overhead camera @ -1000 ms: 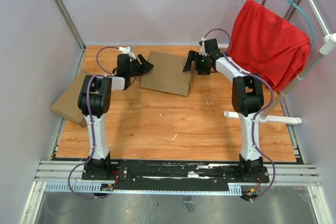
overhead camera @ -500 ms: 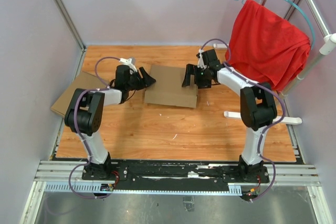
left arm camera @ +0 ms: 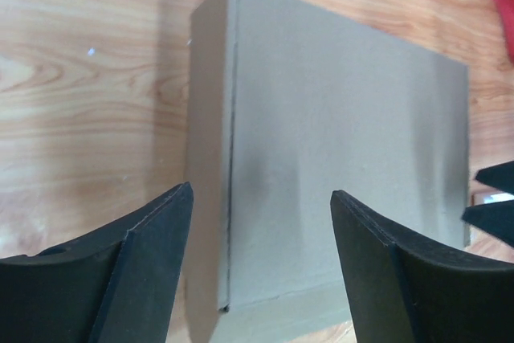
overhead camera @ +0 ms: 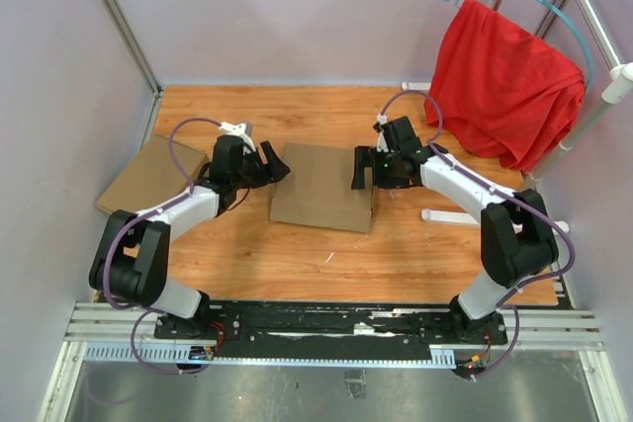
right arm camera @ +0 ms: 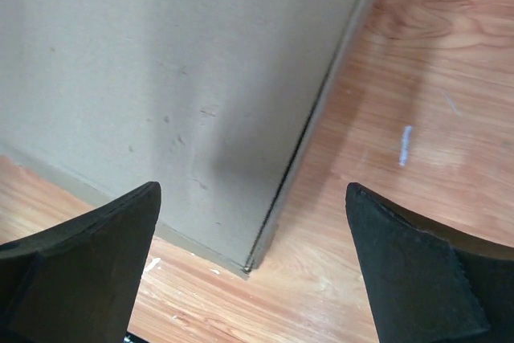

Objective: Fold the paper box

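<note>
Fingers (left arm camera: 136,279) of the left gripper (overhead camera: 278,164) and right gripper (overhead camera: 360,171) gape wide, holding nothing, flanking the closed box (overhead camera: 321,187) mid-surface (overhead camera: 396,244). Advised: press both side walls evenly so the lid sits flush. Contact with the walls and the tab lock cannot be made out. Tan carton (overhead camera: 148,173) lies partly behind the left arm.

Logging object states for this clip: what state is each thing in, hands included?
paper box: folded shut, lying flat on the table between the two hands.
left hand: open, empty, at the box's left side.
right hand: open, empty, at the box's right edge.
second cardboard box: closed, flat, partly over the table's left edge.
red cloth: hanging draped at the far right.
</note>
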Controlling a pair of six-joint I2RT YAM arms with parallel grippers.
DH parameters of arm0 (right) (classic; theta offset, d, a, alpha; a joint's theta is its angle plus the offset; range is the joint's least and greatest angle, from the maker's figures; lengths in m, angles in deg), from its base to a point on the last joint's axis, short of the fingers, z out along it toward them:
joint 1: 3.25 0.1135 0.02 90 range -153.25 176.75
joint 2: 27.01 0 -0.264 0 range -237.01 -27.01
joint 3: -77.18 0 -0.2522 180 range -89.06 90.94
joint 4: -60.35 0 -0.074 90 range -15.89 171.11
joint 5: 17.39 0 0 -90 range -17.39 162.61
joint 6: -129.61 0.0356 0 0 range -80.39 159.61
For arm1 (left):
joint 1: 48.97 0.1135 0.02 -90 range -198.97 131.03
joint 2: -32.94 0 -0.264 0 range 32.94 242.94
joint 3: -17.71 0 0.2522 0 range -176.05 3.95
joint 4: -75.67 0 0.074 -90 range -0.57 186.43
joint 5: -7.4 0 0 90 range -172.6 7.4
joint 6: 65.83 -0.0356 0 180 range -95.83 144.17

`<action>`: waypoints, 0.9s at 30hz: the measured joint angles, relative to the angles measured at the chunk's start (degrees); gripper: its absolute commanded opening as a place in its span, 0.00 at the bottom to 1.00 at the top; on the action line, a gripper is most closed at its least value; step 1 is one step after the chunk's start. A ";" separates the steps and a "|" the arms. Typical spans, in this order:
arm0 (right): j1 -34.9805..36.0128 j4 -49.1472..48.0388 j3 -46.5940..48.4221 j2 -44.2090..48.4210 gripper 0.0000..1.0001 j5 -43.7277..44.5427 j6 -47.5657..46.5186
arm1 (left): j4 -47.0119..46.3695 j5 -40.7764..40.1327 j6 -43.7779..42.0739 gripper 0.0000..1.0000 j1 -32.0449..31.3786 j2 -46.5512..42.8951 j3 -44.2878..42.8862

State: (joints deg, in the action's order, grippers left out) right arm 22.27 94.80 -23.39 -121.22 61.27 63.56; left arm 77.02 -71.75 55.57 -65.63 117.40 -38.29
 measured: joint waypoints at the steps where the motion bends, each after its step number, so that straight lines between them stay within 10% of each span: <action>1: 0.00 0.59 -0.24 0.52 0.98 0.50 -0.11 | 1.73 -0.79 -0.24 0.76 0.00 -0.55 0.00; 14: 0.00 5.88 13.27 -1.84 0.97 6.69 -4.13 | 13.92 -9.31 -2.60 0.52 0.02 -14.97 3.98; 16: 0.00 5.75 20.72 -5.44 0.87 6.69 -5.03 | 13.73 -8.39 -2.84 0.25 0.02 -18.29 4.85; 18: -0.09 5.07 27.61 -9.77 0.54 6.54 -5.77 | 12.96 -6.69 -3.17 0.01 0.02 -20.90 6.23; 21: -0.55 4.33 36.11 -17.42 0.16 5.22 -6.47 | 12.50 -4.31 -4.22 0.00 0.02 -22.99 8.41; 27: -2.32 4.79 50.01 -36.00 0.09 0.42 -6.40 | 12.52 -0.26 -4.07 0.00 -0.07 -23.12 12.48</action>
State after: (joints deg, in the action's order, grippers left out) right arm 19.95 99.58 26.62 -157.22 61.69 57.15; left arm 89.55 -72.01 51.50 -65.70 94.28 -25.81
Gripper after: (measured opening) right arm 0.088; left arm 0.010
